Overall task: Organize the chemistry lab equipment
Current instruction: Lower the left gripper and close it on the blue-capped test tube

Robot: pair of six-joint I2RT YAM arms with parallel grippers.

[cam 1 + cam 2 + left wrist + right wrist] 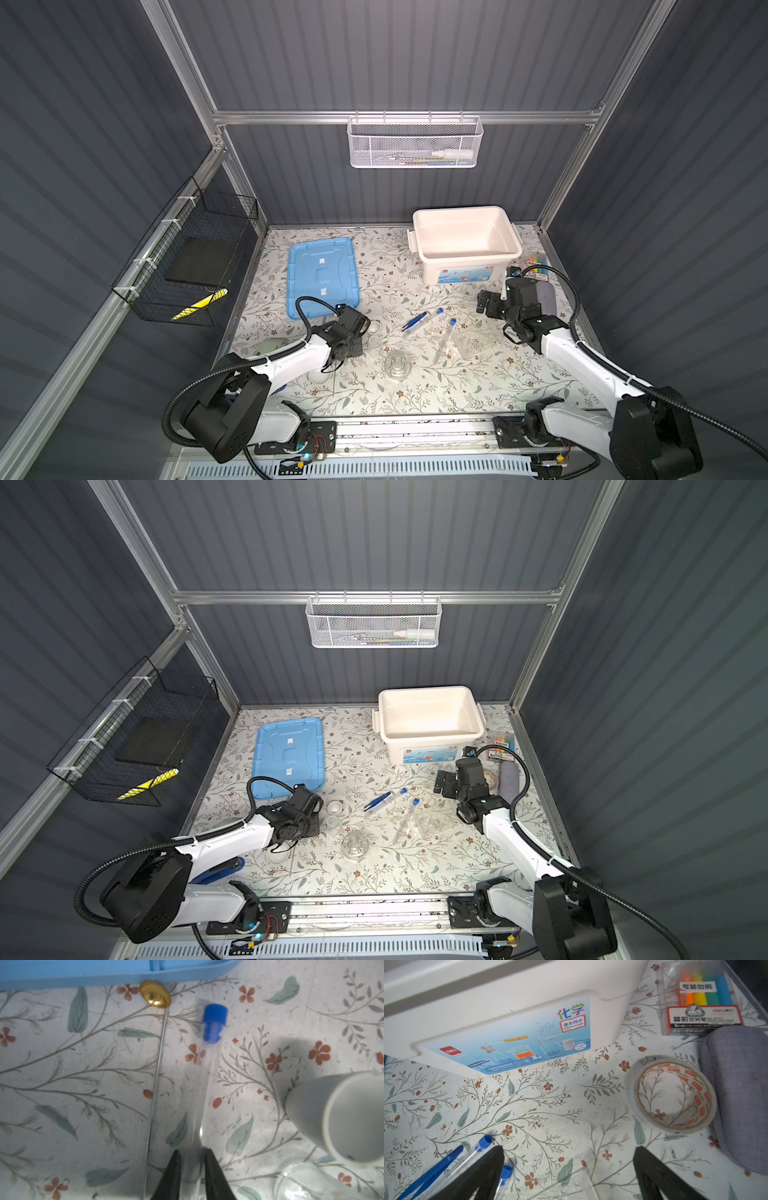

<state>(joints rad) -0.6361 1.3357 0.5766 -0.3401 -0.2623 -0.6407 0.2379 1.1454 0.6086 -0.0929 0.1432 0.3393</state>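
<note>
In the left wrist view a clear blue-capped test tube (204,1076) lies on the floral table with my left gripper (192,1152) shut on its lower end. The brass-tipped rod (155,1076) lies alongside it, and a white dish (342,1118) and clear glass (311,1182) stand close by. In both top views two more test tubes (432,314) (444,338) and blue tweezers (415,321) lie mid-table, with round clear glassware (397,365) nearer the front. My right gripper (569,1148) hangs open and empty between the tubes and the white box (465,259).
A blue lid (322,274) lies flat at the back left. Pens pack (699,999), tape roll (672,1095) and a grey case (741,1095) crowd the right edge. A clear plastic tray (473,343) sits beside the tubes. A blue stapler (220,870) lies under the left arm.
</note>
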